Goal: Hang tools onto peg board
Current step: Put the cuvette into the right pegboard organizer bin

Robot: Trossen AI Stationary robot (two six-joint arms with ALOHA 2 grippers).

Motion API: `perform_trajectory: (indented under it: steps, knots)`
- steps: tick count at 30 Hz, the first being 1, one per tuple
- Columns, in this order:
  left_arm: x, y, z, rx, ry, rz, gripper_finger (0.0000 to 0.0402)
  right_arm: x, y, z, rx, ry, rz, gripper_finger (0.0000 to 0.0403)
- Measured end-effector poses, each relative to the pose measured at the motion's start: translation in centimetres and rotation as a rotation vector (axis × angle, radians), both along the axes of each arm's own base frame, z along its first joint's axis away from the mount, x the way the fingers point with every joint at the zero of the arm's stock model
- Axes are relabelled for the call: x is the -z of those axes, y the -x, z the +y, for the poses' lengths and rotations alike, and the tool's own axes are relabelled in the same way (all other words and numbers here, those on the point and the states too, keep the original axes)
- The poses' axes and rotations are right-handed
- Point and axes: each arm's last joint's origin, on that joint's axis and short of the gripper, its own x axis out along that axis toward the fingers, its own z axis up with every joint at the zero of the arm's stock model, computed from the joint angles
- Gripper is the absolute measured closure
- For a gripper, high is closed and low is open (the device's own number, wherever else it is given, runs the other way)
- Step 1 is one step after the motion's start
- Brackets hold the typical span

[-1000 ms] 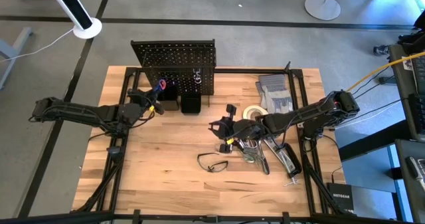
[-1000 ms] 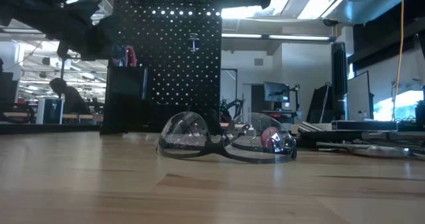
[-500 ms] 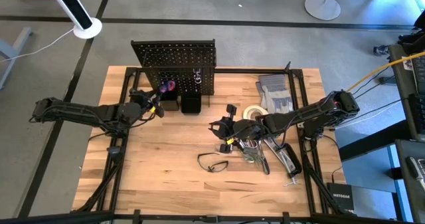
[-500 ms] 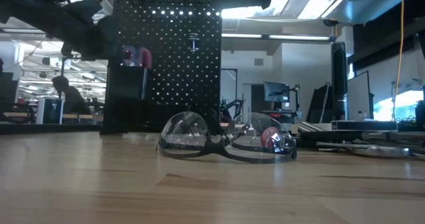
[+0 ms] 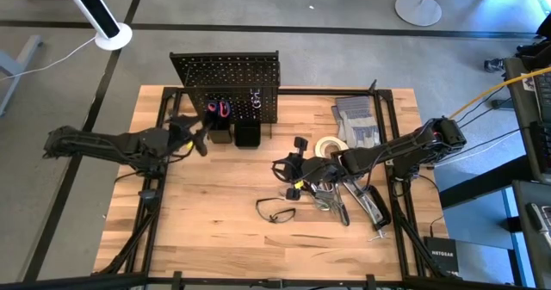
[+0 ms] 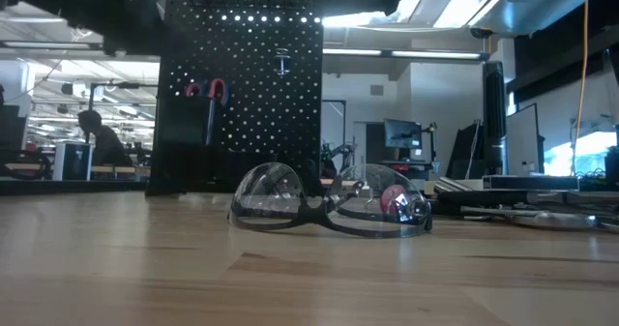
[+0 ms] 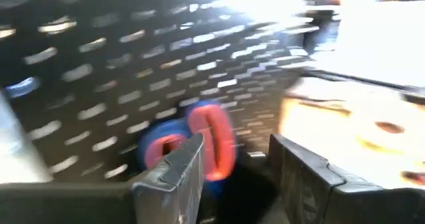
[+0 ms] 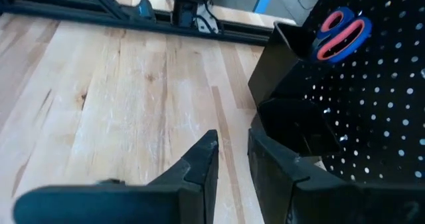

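The black peg board [image 5: 225,79] stands upright at the table's far edge. A red-handled tool [image 5: 218,109] stands in the board's left bin [image 6: 179,152], its red-and-blue handles [image 7: 199,141] sticking up out of it. My left gripper [image 7: 236,151] hovers open just left of that bin, touching nothing. My right gripper [image 8: 232,151] hangs over the table's middle with a narrow gap between its fingers and nothing in it. The safety glasses [image 5: 275,211] lie on the table near it, and the white tape roll [image 5: 327,145] lies to the right.
A second black bin [image 5: 247,135] sits on the board beside the first. More tools, among them a silver bar [image 5: 372,206], lie heaped under my right arm. Grey gloves [image 5: 355,122] lie at the far right. Bare wood spreads over the near left.
My left gripper has opened and let go of the red-handled tool, which now stands in the left bin with its handles up. The gripper has then risen and drawn back a little toward the table's near edge.
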Motion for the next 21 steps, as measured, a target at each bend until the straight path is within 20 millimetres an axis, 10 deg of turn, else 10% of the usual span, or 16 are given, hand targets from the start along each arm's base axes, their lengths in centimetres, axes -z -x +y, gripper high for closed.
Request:
perform_trajectory:
  steps: [8,21]
  knots:
    - [0.5,-1.0,-2.5,0.442,0.129,0.037,0.0246,0.6,1.2,1.2,-0.039,0.003,0.11,0.0318]
    - [5.3,-6.2,-6.3,0.537,0.247,0.222,0.0247,7.2,3.9,1.3,-0.094,-0.244,0.318,0.0318]
